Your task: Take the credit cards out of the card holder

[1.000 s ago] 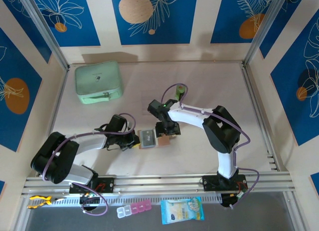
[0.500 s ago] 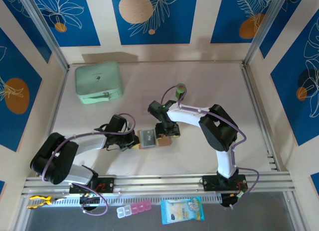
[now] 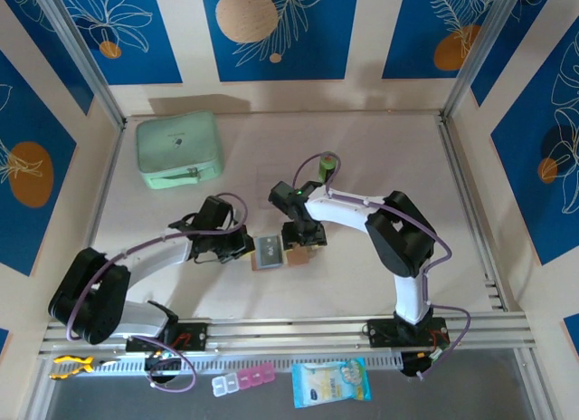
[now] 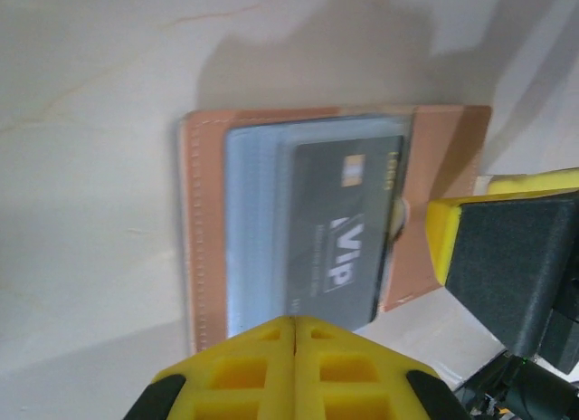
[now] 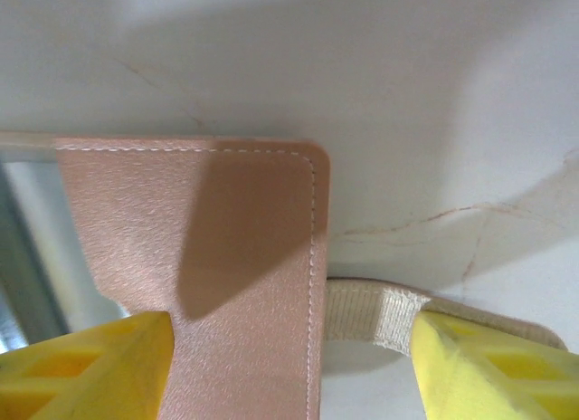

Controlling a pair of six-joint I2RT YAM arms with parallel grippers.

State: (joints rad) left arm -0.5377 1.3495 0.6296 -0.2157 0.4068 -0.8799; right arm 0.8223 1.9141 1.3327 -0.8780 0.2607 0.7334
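place: lab test cell | cue: aluminium frame point(image 3: 289, 328), patterned panel walls point(image 3: 280, 31)

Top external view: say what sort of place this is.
Likely a robot test cell: a table walled by blue-patterned panels, left arm and right arm bolted to an aluminium rail, props like the mint-green case.

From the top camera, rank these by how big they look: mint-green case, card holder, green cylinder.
1. mint-green case, largest by far.
2. card holder, lying open.
3. green cylinder, smallest; it sits farther back, but the gap is clear.
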